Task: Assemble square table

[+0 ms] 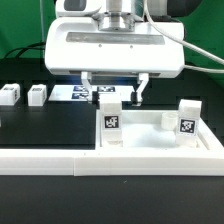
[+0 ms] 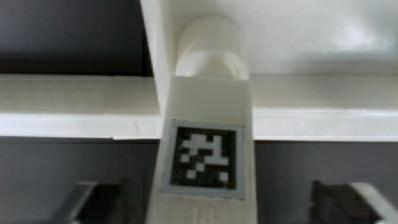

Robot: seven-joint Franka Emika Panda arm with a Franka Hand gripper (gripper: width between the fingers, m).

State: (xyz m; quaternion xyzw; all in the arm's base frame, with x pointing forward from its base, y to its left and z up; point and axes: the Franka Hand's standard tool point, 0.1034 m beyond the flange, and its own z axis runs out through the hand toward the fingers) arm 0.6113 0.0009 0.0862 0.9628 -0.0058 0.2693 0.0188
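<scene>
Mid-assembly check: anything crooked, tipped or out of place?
Nothing stands out. The leg below the open end effector and the second leg stand straight on the slab; two spare legs sit apart.

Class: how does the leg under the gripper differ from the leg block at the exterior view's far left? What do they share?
The leg under the gripper stands upright on the white slab; the far-left leg block sits on the black table, apart from it. The first is flanked by the open gripper; the second is far from it. Both are white with black-and-white tags.
</scene>
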